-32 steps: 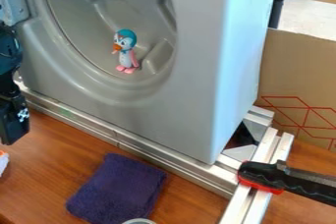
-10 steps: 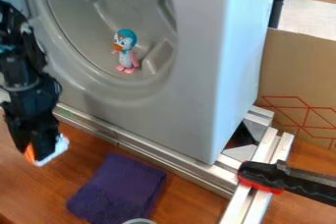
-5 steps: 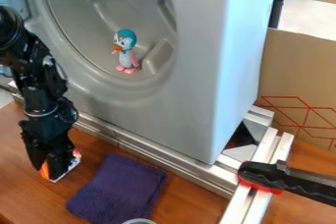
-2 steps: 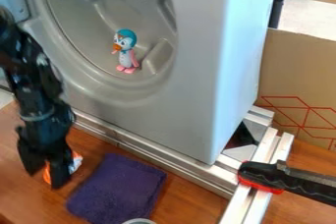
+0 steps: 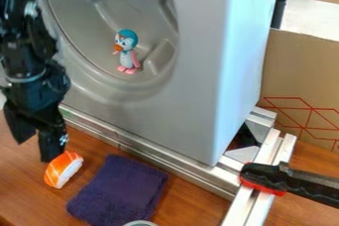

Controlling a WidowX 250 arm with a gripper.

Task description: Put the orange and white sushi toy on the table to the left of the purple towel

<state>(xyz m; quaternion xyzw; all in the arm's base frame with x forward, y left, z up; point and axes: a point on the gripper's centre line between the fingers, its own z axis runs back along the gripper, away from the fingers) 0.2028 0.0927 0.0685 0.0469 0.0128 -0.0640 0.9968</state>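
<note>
My black gripper (image 5: 35, 149) is at the left, open, with its two fingers spread and pointing down. Just below its right finger an orange and white sushi toy (image 5: 63, 169) lies on the wooden table, left of a folded purple cloth (image 5: 119, 191). Nothing is between the fingers. A penguin figure (image 5: 127, 52) with a blue head and pink feet stands upright inside the round recess of the grey machine front (image 5: 192, 96).
A metal rail (image 5: 153, 151) runs along the base of the grey machine. At the lower right a black and red clamp (image 5: 281, 179) grips the frame. The rim of a round object (image 5: 140, 223) shows at the bottom edge. Cardboard (image 5: 301, 79) stands at the right.
The sushi toy was carried in from the left and let go beside the purple cloth. The gripper has opened and since moved up and slightly left.
</note>
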